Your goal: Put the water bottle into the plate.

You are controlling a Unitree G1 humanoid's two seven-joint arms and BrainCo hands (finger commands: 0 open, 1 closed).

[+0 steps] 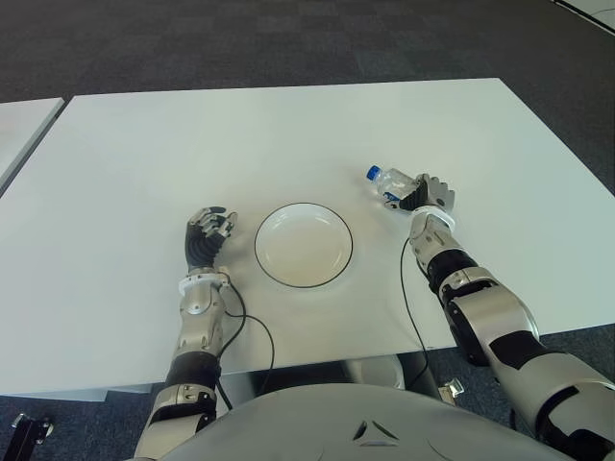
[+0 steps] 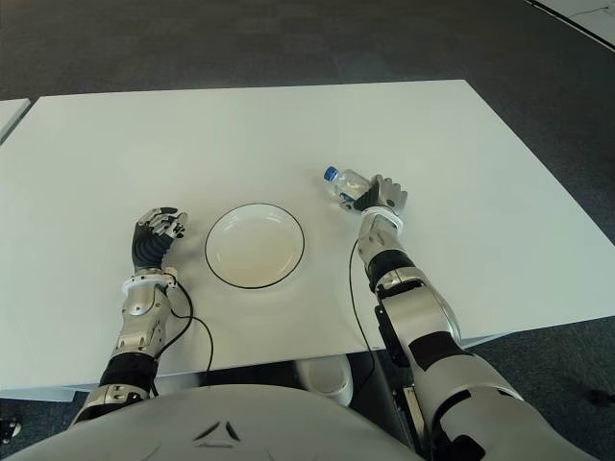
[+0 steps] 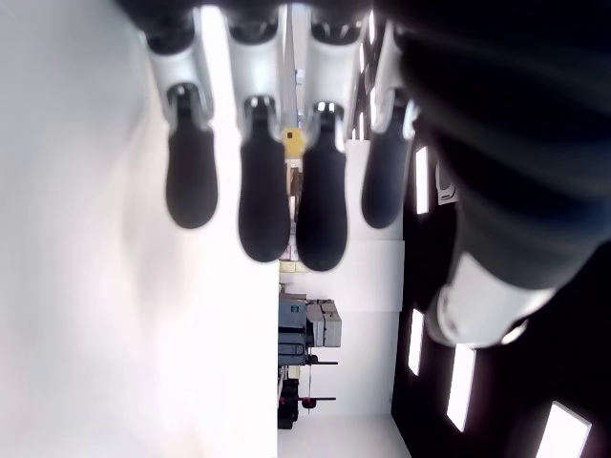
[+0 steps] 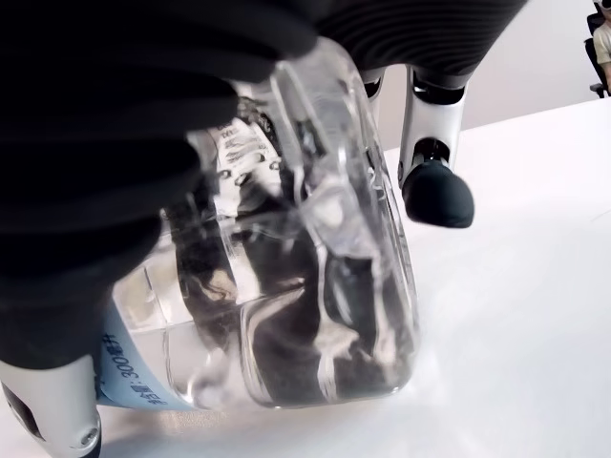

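A clear water bottle (image 1: 390, 182) with a blue cap lies tilted on the white table (image 1: 288, 134), cap pointing left, to the right of a round white plate (image 1: 304, 245) with a dark rim. My right hand (image 1: 428, 195) is curled around the bottle's lower half. Close up in the right wrist view, the bottle (image 4: 315, 277) fills the picture with dark fingers (image 4: 437, 191) wrapped round it. My left hand (image 1: 208, 235) shows just left of the plate, fingers (image 3: 263, 205) relaxed and holding nothing.
A second white table's corner (image 1: 19, 130) shows at the far left, across a narrow gap. Dark carpet surrounds the tables. Black cables (image 1: 252, 331) trail from both wrists over the table's near edge.
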